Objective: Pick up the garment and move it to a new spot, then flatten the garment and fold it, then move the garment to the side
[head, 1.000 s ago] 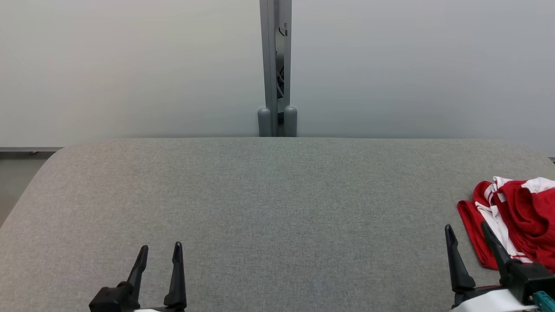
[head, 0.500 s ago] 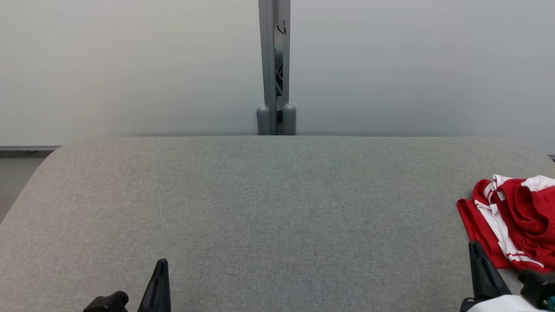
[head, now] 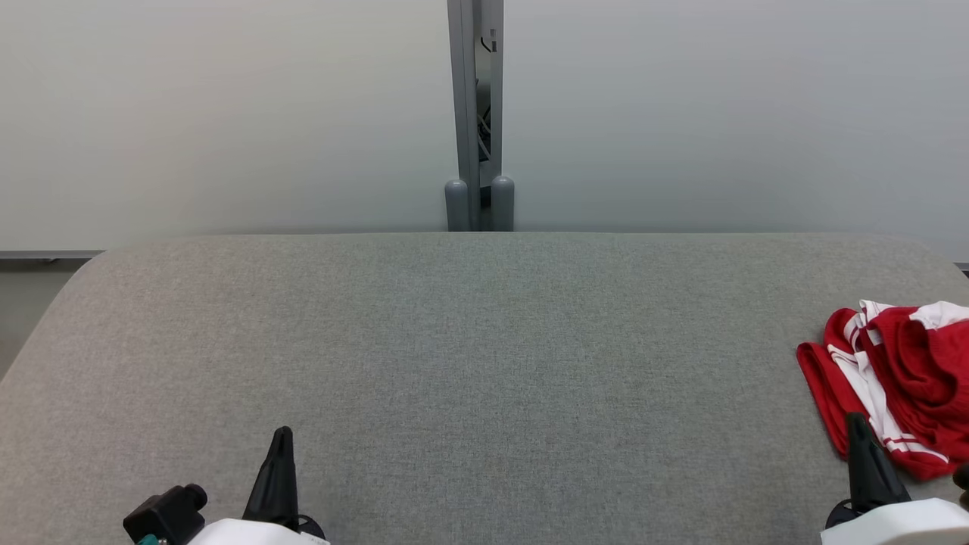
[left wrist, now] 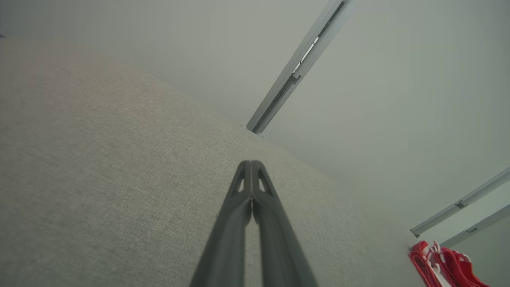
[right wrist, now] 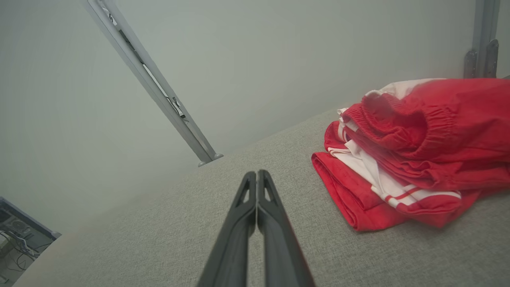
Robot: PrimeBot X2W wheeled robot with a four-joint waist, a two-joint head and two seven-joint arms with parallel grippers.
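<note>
The red-and-white garment (head: 901, 393) lies folded on the grey cloth table (head: 484, 341), against the table's right edge and running out of the head view there. The right gripper (head: 856, 421) hangs over the table's near edge just beside the garment, fingers clenched together on nothing. The left gripper (head: 281, 434), clenched and empty too, hangs over the table's near-left part. A broad stretch of tabletop runs between them up to the table's far edge, where a grey post (head: 475, 113) stands
</note>
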